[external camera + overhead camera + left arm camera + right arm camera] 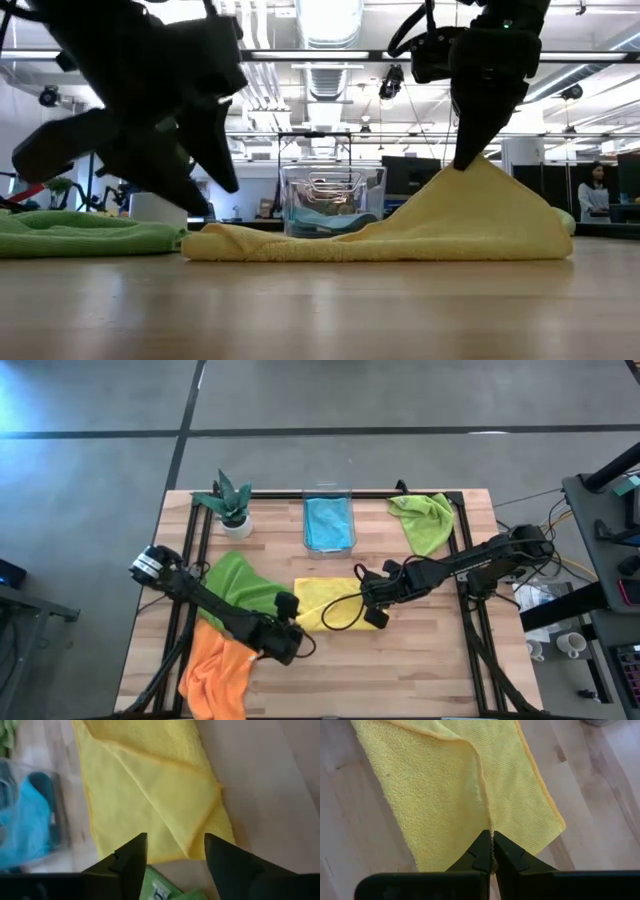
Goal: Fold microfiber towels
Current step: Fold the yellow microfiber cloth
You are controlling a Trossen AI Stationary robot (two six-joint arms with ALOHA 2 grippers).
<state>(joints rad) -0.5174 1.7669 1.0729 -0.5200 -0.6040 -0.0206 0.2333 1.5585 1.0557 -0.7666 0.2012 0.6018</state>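
The yellow towel [335, 603] lies at frame centre in the high view, partly folded, one edge raised into a peak at its right side in the low view. That peak is pinched by the right tool [492, 856], clenched on a ridge of the yellow cloth. The left tool [175, 852] is held low over the towel's opposite end, fingers apart with nothing between them; whether they are closing cannot be told.

The darker green towel [240, 585] is spread left of centre under the left arm, the orange towel [215, 670] bunched at lower left, hanging off the surface [420, 670] edge. The lime green towel [425, 520] sits crumpled at upper right. The blue towel [328, 523] lies inside the clear bin [329, 491] at upper centre, a potted plant [230, 505] at upper left.

Risks, as judged:
- Thin pinch by the right tool; the ridge may slip out if pulled, dropping the fold.
- The left tool may catch only one layer, or the green cloth beside it, so the fold comes out skewed.
- The orange towel may be dragged off the surface by the left arm.
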